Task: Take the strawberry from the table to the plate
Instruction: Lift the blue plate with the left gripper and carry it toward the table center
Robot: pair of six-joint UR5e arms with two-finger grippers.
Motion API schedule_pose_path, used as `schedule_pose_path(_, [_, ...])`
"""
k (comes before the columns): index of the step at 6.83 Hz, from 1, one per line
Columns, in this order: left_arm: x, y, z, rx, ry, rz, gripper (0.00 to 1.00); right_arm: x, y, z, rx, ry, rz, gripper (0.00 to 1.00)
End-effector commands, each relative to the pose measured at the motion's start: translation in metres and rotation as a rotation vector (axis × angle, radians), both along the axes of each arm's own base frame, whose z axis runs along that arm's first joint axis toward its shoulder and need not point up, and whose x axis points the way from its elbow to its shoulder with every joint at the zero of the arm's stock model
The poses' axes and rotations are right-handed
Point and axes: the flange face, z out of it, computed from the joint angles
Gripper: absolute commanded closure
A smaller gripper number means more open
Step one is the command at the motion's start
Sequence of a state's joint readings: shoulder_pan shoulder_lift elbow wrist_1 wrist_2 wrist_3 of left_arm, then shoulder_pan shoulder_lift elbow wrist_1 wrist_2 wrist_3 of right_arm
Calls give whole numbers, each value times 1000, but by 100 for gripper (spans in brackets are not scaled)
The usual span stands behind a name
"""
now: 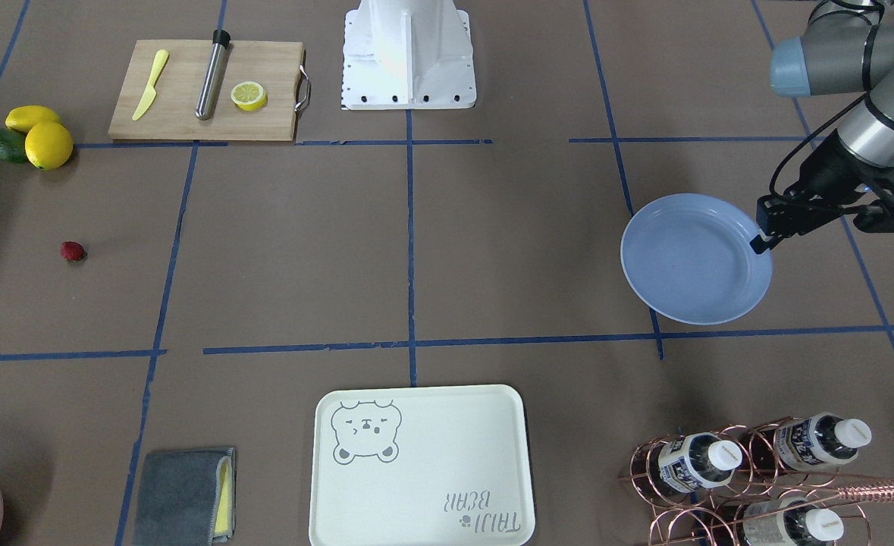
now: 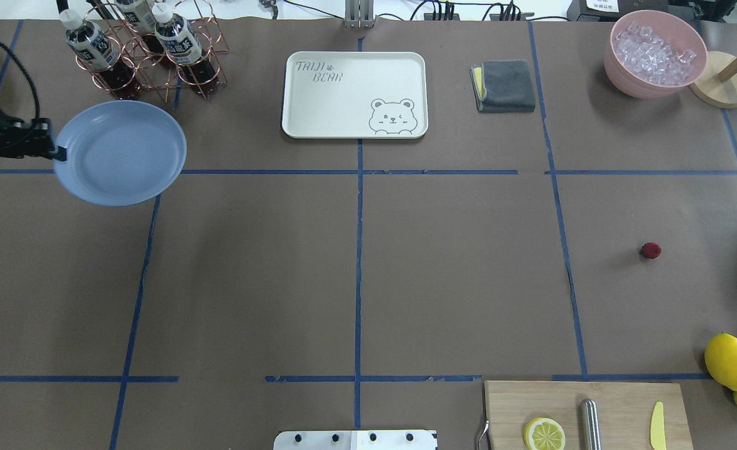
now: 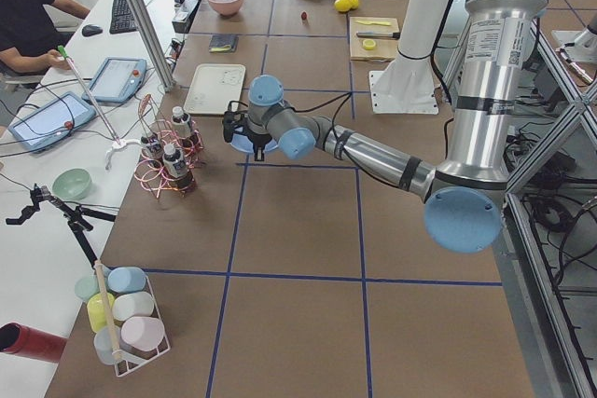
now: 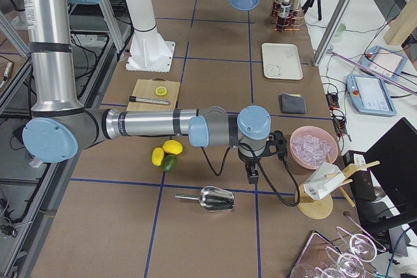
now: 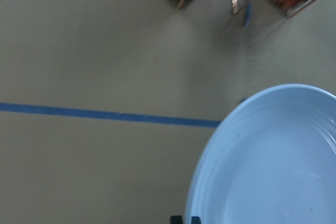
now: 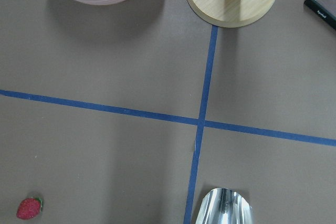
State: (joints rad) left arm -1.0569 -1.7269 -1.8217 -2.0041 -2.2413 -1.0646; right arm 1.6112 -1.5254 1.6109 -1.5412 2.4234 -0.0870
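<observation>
Scoop point(image 6: 223, 209) near strawberry point(image 6: 29, 208), unseen overhead

overhead, front views opposed, steep, share plate point(image 2: 121, 153); left wrist close, likely downward.

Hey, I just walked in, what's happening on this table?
The left gripper holds the blue plate by its rim, jaws shut on it. The strawberry lies on the table, far across from the plate. The right gripper hangs over the strawberry's end; its jaws' state is unclear.
</observation>
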Motion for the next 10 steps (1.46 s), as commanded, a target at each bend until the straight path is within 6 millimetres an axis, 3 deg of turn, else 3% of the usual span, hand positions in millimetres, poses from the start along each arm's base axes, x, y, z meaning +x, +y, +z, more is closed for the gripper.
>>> schedule_pose_path(1, [126,16,-95,-138,109,-11,100,-13,-4,0,13,0,-21,0])
schedule_pose_path(2, [175,40,-127,-192,147,-13,100,-19,-5,0,-3,-1,-18,0])
schedule_pose_path(3, [222,64,-146,-227,160,-17,100,-29,-9,-4,-2,0,-30,0])
schedule_pose_path(5, [303,93,-150,-256,128,-35,100,-30,-10,-6,-2,-2,-31,0])
schedule_pose_path(6, [322,101,-149,-255,115,-40,100,-30,-9,-7,-3,-10,-30,0])
schedule_pose_path(8, [330,106,-147,-256,107,-37,95,-37,-10,-18,-24,-23,-7,0])
schedule_pose_path(9, [329,106,-144,-254,102,-35,76,-75,-10,-58,-84,-39,38,0])
schedule_pose_path(10, [329,105,-143,-243,100,-44,1,-127,-2,-108,-135,-59,66,0])
